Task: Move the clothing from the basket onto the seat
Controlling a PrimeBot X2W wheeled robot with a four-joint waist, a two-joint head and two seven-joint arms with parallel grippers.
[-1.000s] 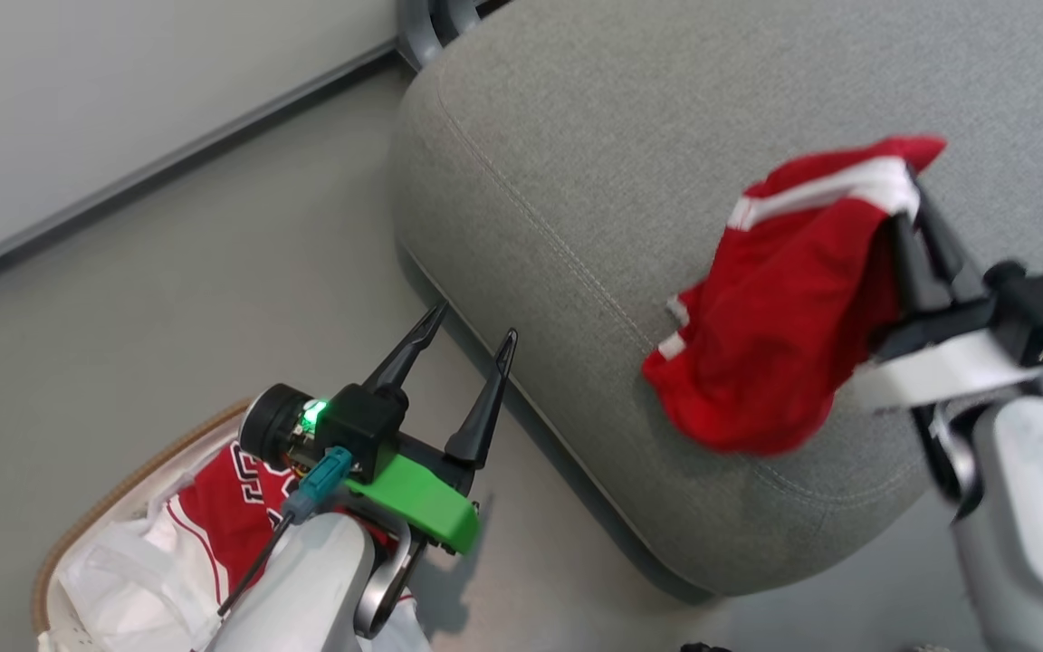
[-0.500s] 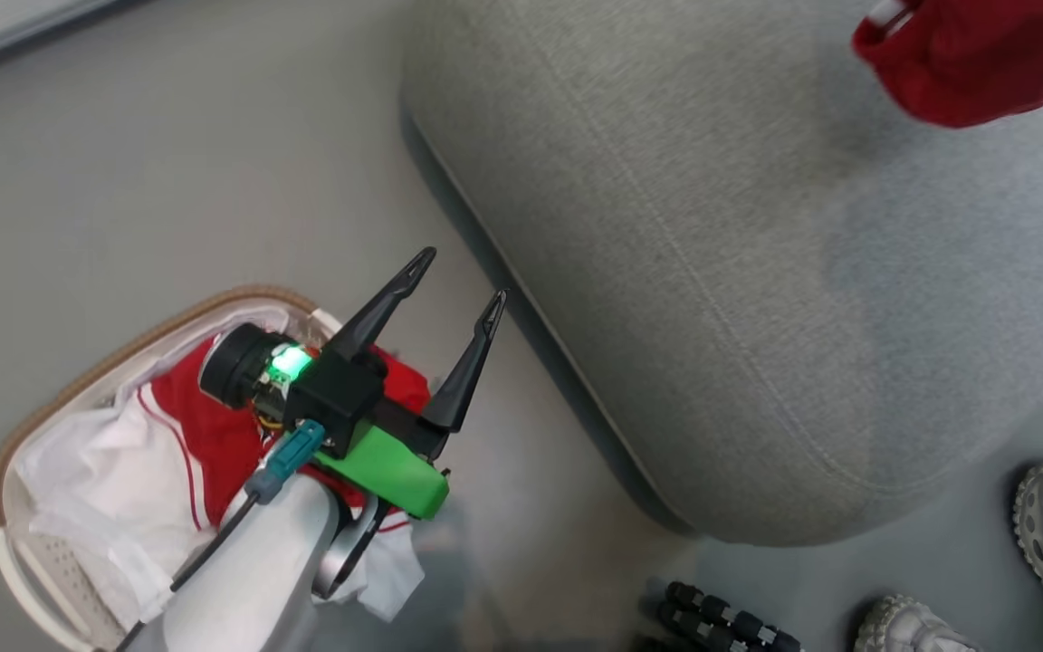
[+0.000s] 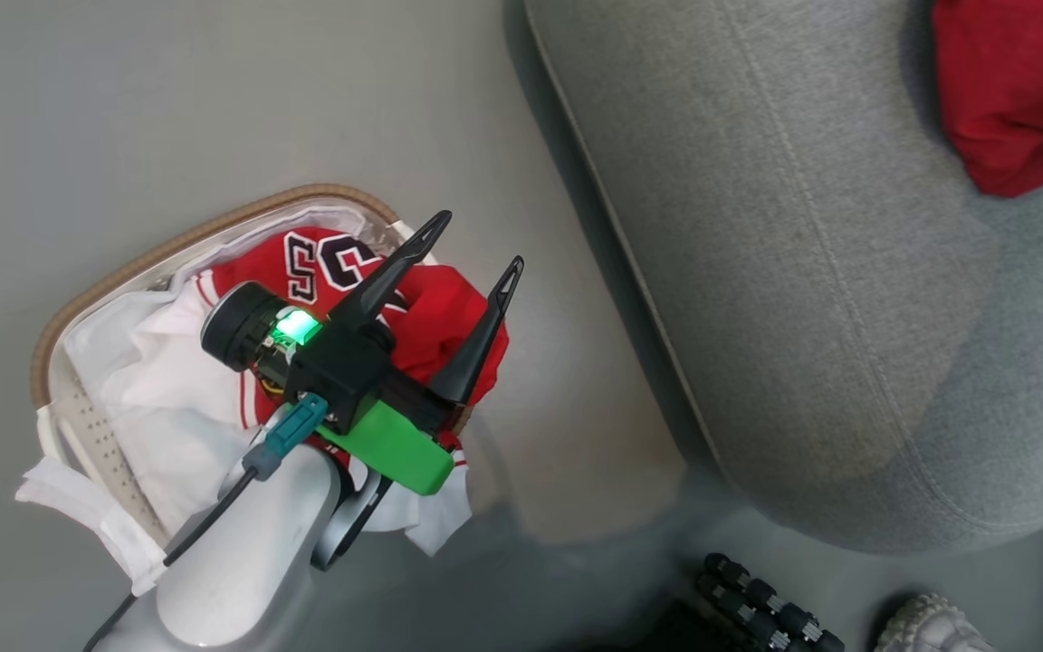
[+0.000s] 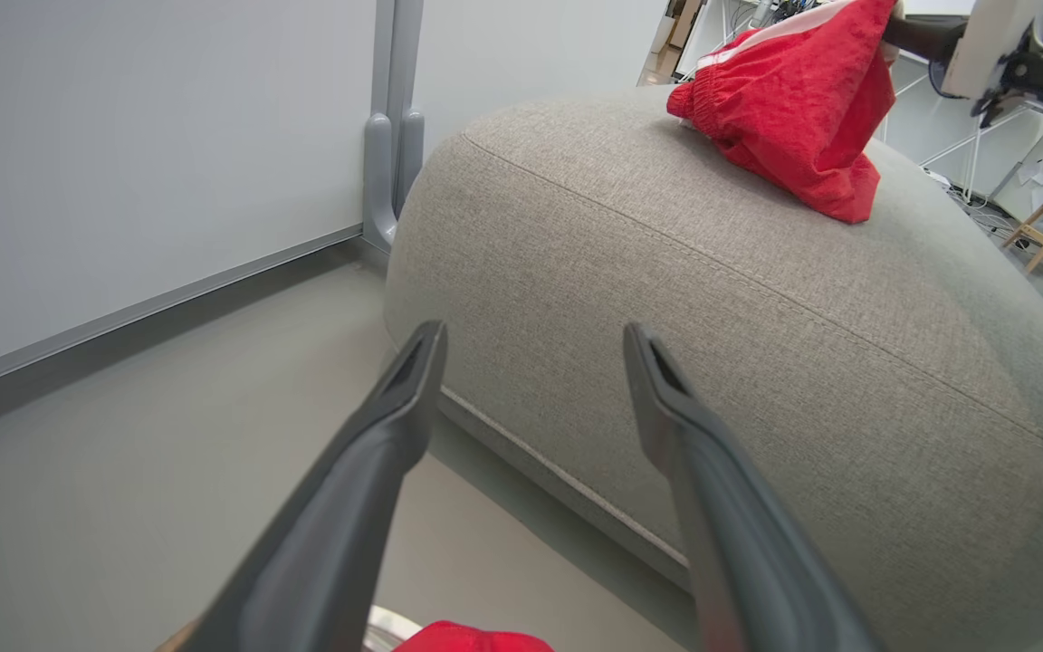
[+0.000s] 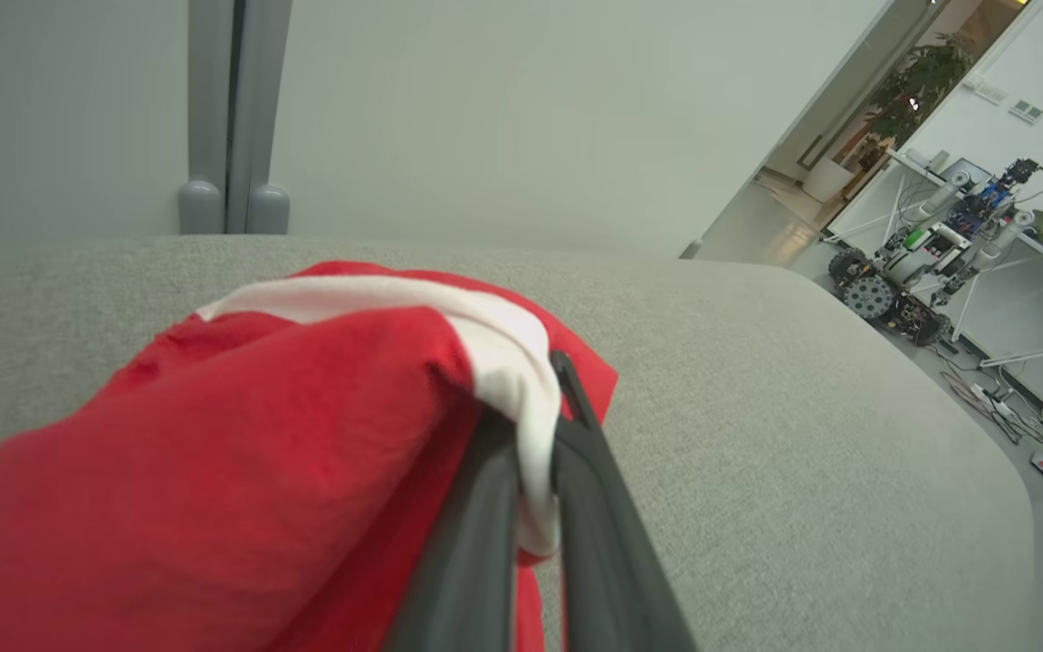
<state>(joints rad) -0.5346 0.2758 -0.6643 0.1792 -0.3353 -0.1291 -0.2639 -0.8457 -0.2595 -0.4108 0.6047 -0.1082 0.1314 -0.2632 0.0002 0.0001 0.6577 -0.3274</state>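
"How far along are you?"

"About halfway, I'd judge. My right gripper (image 5: 531,391) is pinched shut on the white trim of the red shorts (image 5: 214,453), which hang over the seat (image 5: 802,407) just below it, not yet let go."

"And the rest?"

"The jersey (image 3: 435,312) lies in the basket (image 3: 123,279), directly beneath my left gripper (image 3: 481,239). That one's fingers are spread wide with nothing between them."

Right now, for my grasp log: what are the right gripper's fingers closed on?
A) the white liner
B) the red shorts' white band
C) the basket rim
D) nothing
B: the right wrist view shows the fingers of the right gripper pinching the white band of the red shorts.
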